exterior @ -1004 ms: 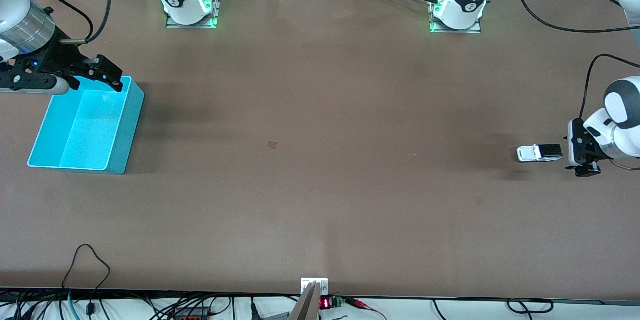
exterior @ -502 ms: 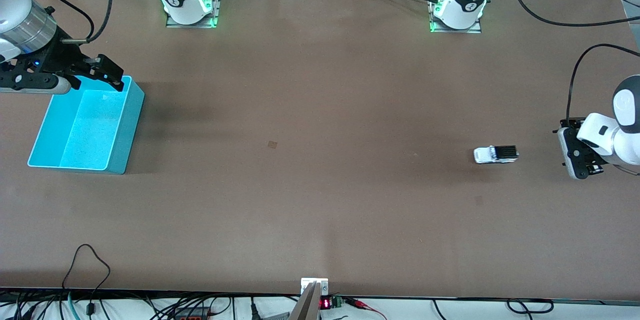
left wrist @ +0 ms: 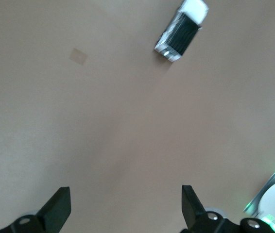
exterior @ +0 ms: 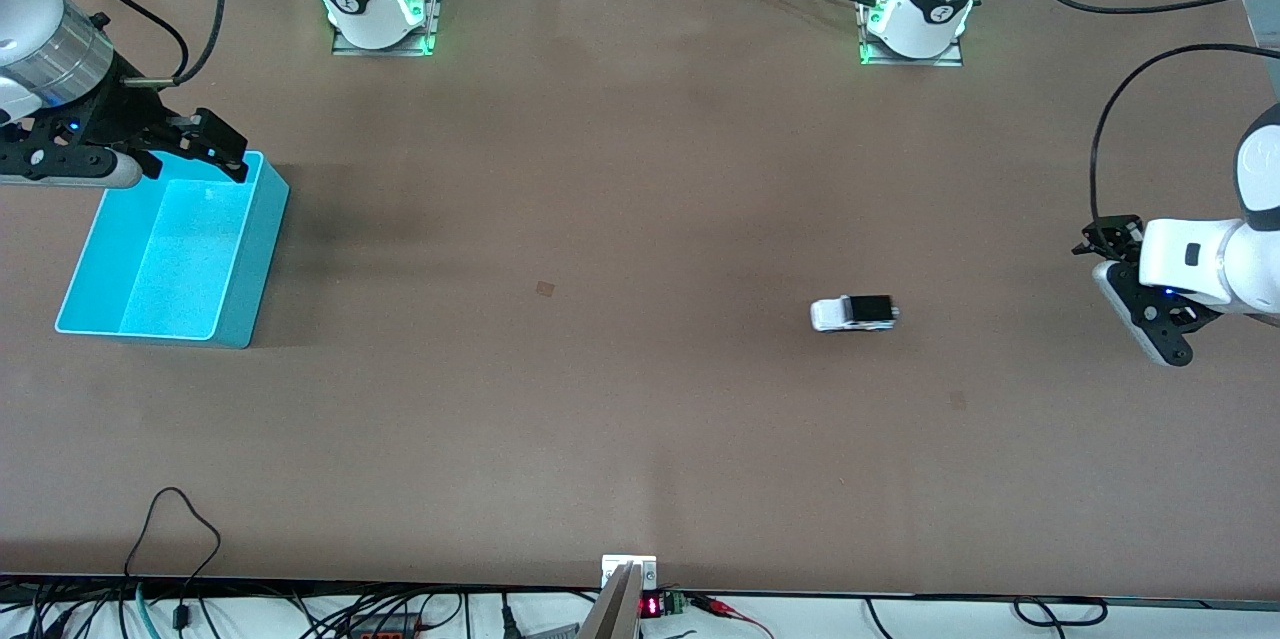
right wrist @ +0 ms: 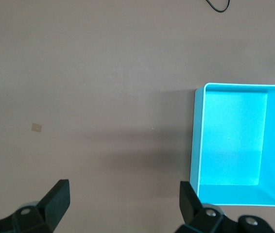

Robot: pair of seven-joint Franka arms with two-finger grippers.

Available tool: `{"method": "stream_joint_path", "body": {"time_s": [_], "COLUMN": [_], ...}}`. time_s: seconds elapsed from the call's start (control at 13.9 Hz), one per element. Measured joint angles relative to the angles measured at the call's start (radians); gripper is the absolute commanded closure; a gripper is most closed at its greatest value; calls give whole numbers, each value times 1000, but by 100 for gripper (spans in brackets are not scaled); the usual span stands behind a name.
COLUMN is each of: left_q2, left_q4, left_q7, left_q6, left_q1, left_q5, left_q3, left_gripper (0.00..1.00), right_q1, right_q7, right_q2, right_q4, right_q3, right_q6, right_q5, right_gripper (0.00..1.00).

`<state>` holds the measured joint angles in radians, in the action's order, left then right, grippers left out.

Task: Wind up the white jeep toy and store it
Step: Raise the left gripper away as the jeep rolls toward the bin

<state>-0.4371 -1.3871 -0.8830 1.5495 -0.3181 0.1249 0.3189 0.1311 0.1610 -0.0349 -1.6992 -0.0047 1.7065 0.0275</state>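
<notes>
The white jeep toy (exterior: 853, 314), white with a black rear panel, stands alone on the brown table, between the middle and the left arm's end. It also shows in the left wrist view (left wrist: 181, 30), well apart from the fingertips. My left gripper (exterior: 1137, 307) is open and empty above the table at the left arm's end, some way from the jeep; its open jaws show in the left wrist view (left wrist: 125, 206). My right gripper (exterior: 215, 147) is open and empty, waiting over one corner of the empty cyan bin (exterior: 262, 254). The right wrist view shows its gripper (right wrist: 123, 201) beside the bin (right wrist: 198, 145).
A small tan mark (exterior: 545, 289) lies on the table between the jeep and the bin. The two arm bases (exterior: 375, 4) (exterior: 915, 14) stand along the edge farthest from the front camera. Cables hang along the nearest edge.
The jeep has rolled along the table away from the left gripper, toward the right arm's end. The left gripper has drawn back and turned. The right arm has not moved.
</notes>
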Motion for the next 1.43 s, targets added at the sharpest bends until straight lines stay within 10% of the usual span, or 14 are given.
{"method": "stream_joint_path", "body": {"time_s": [0.29,0.93,1.43], "left_q2": [61,296,407], "left_q4": [18,-167,-252], "left_q7": [270,892,875], "left_q6": [-38,129,160], "left_q1": [67,335,406], "left_q5": [-17,-190,-163], "left_q3": [7,-285,-384], "left_gripper": [0,0,0], "right_q1": [0,0,0], "right_q7": [0,0,0], "right_q2": [0,0,6], "right_q4": [0,0,-4], "right_q3": [0,0,0], "right_q6": [0,-5,-13], "right_q5": [0,0,0], "right_gripper": [0,0,0]}}
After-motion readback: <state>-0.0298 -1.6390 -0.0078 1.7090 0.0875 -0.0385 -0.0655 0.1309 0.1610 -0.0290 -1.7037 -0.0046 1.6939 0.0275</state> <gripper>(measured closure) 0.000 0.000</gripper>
